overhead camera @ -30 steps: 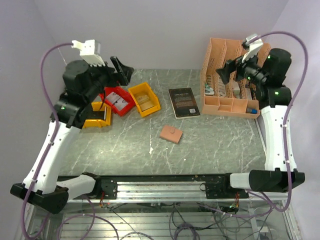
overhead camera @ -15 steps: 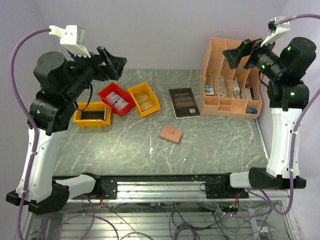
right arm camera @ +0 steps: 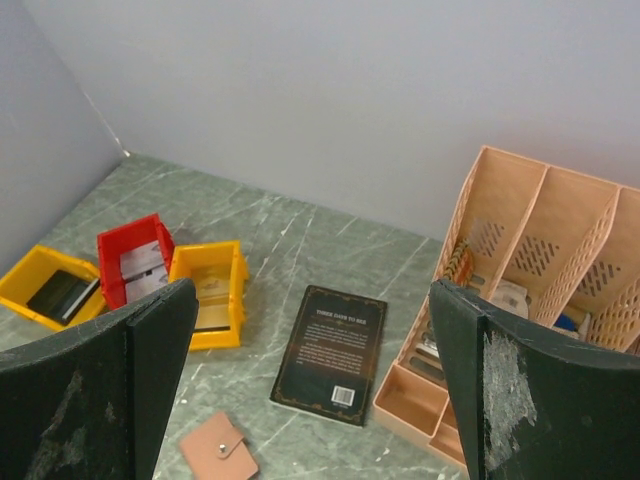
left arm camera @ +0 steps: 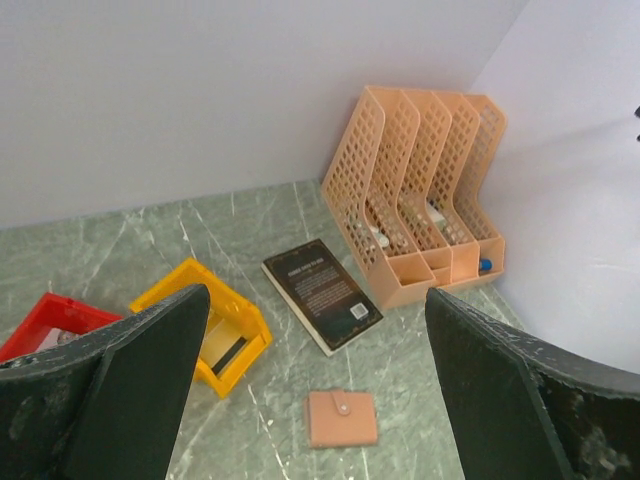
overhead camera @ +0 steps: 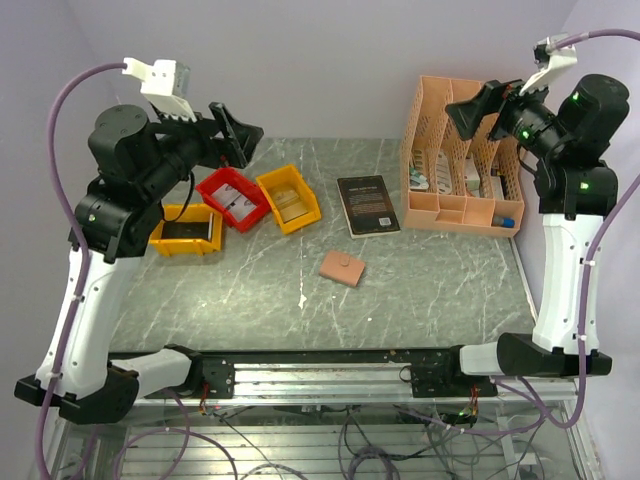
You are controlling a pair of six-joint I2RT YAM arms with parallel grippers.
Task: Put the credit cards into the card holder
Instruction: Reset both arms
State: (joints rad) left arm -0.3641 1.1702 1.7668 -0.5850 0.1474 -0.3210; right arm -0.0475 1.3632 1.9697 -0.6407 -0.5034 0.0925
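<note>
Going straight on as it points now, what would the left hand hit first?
The way looks free down to the table. The open left hand aims roughly at the black book, though depth is unclear.

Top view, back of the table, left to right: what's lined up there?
left yellow bin → red bin → right yellow bin → book → rack. The card holder lies nearer, in front of the book.

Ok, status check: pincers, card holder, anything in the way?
Left pincer and right pincer open, empty, up high. Card holder shut, flat mid-table, on the near side of the black book, not touching it. Nothing on or against it.
</note>
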